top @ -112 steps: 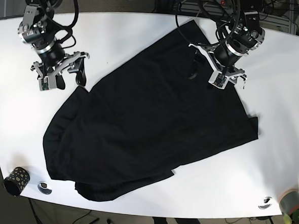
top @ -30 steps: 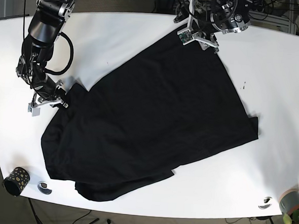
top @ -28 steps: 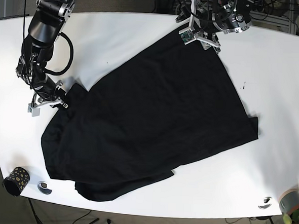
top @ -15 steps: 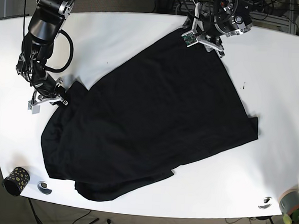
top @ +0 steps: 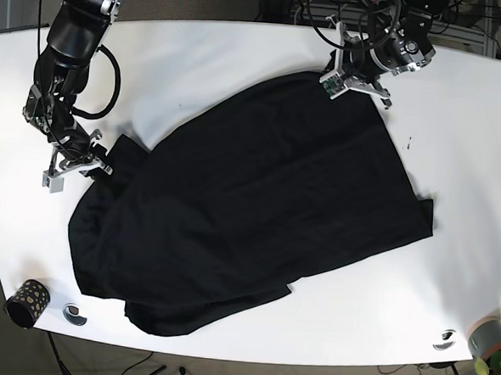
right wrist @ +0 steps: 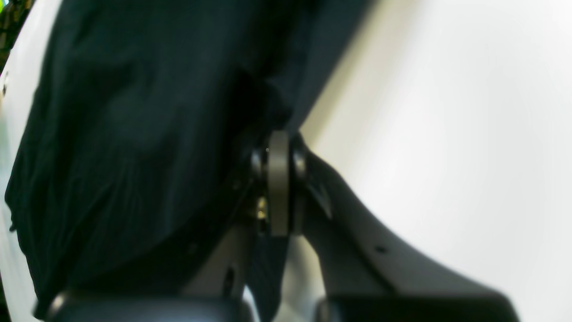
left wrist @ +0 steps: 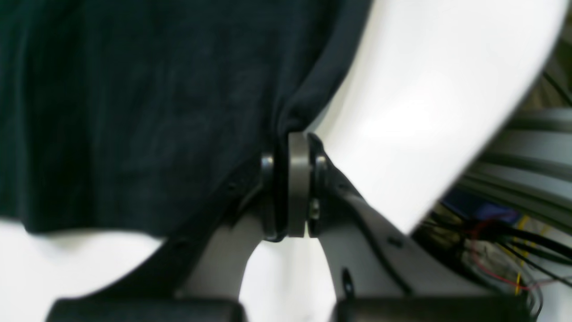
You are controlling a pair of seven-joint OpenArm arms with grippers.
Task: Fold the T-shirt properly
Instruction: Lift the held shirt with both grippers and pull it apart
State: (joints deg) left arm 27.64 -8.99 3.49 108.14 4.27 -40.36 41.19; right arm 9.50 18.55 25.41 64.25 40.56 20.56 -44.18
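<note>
While both grippers are pinched closed on cloth, the step in hand looks like dragging the black T-shirt (top: pixel 258 205) straight before any fold. The left gripper (left wrist: pixel 297 134) clamps the edge at about one o'clock on the white table (top: pixel 233 59); the right gripper (right wrist: pixel 279 134) clamps the edge at nine o'clock. Pull both evenly, keeping cloth low and taut, or wrinkles will bunch. The shirt lies across the table's middle, long axis running from eight o'clock to two o'clock.
</note>
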